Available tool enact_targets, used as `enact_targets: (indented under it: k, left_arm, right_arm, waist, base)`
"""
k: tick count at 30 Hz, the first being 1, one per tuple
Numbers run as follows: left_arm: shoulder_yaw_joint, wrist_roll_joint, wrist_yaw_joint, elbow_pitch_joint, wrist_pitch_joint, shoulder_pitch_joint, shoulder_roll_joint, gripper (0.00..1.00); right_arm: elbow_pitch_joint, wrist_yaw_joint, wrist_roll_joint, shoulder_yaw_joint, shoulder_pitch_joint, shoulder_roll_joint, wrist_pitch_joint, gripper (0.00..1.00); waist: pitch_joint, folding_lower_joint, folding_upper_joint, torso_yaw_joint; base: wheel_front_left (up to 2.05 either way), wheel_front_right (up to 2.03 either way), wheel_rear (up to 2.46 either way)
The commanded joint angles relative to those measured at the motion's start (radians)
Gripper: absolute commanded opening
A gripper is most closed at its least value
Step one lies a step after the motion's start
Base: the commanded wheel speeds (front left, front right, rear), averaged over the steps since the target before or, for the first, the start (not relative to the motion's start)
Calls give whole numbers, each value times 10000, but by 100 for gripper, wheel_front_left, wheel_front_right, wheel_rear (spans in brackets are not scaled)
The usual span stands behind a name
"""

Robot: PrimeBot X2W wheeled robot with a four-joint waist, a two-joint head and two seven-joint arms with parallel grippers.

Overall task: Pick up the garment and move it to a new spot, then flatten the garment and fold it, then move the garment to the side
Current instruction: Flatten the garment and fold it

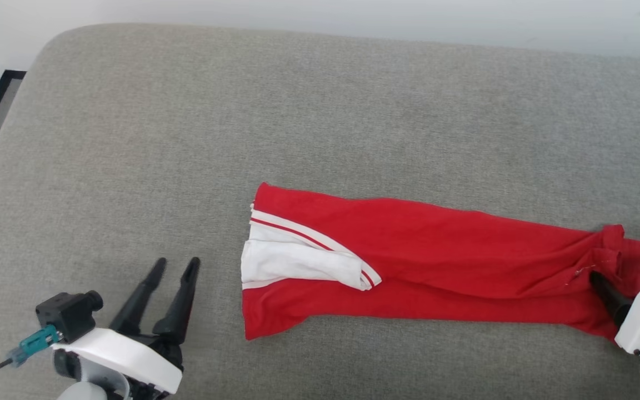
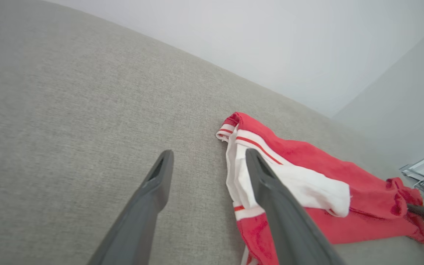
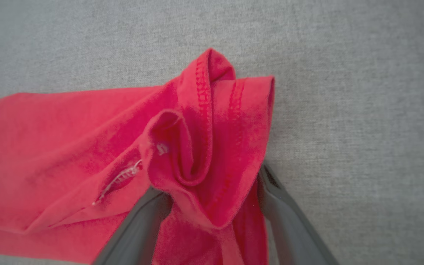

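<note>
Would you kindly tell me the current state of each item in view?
Garment: folded into a long strip, lying on the cushion, right end bunched.
Left gripper: open, empty, clear of the garment.
Right gripper: open, fingers straddling the garment's bunched end.

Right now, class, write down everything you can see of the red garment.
The garment is soft red knit, folded lengthwise into a long, wrinkled band lying flat on the grey cushion. A white sleeve with red-striped trim lies on its left end. Its stitched hem end bunches up between the right gripper's spread fingers.
</note>
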Motion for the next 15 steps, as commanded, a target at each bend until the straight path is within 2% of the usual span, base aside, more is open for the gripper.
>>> enact_targets:
  k: [1, 7, 10, 13, 14, 15]
  left_arm:
    - [391, 631, 6, -8, -46, 178, -170, 100]
    - [1884, 3916, 6, -176, -45, 531, -761, 100]
    - [2476, 5142, 6, -343, -46, 726, -1187, 100]
    - [2875, 5921, 8, -537, -45, 862, -1556, 100]
    - [2903, 6017, 8, -592, -46, 914, -1659, 100]
    - [2924, 6132, 8, -624, -45, 949, -1753, 100]
  right_arm:
    - [204, 0, 97, -24, -109, -10, 80, 100]
    - [872, -3, 204, -281, -213, 32, 272, 100]
    - [1218, -14, 195, -392, -276, 67, 369, 100]
    - [1564, -26, 90, -405, -325, 146, 514, 100]
    - [1671, -26, 49, -416, -343, 174, 541, 76]
    - [1771, -26, 4, -410, -380, 194, 575, 47]
  waist:
    - [-6, 0, -1, 82]
    - [28, 0, -1, 206]
    - [31, 0, -1, 224]
    - [35, 0, -1, 236]
    - [35, 0, -1, 240]
    - [35, 0, -1, 247]
  base:
    - [0, 0, 0]
    - [0, 0, 0]
    - [0, 0, 0]
    - [0, 0, 0]
    - [0, 0, 0]
    - [0, 0, 0]
